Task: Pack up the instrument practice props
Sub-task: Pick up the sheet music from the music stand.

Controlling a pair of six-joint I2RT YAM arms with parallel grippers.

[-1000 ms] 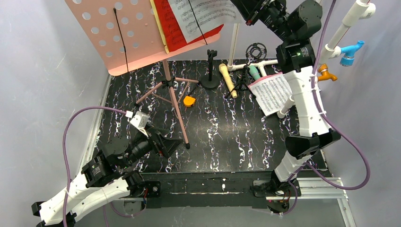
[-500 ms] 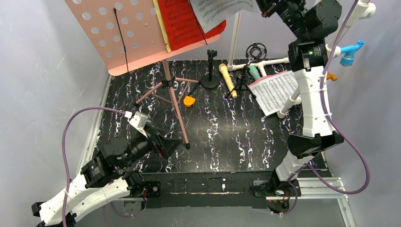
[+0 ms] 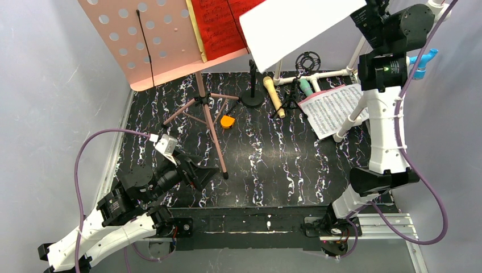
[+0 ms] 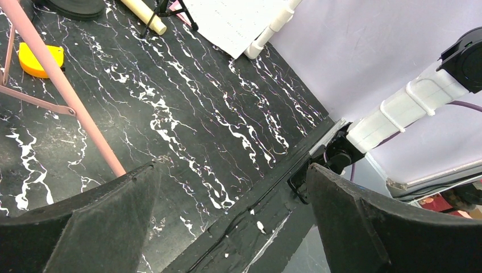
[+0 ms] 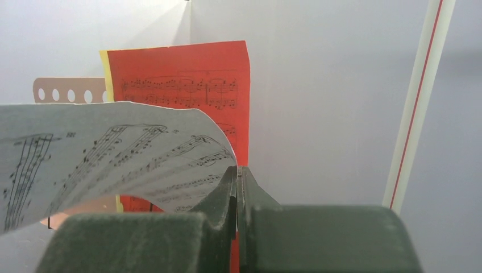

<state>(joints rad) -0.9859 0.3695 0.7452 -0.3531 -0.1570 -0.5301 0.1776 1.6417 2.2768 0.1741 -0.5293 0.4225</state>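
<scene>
White music sheet [image 5: 113,162], thin curling paper, pinched in right end effector [image 5: 237,173]

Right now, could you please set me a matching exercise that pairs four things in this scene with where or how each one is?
Things:
1. white music sheet
2. red music sheet
3. beige toy microphone
4. left pincer

Places or states:
A. lying on the table
B. open, holding nothing
C. pinched in the shut right pincer
D. resting on the pink board

Pairs: 1-C; 2-D; 3-A; 4-B
</scene>
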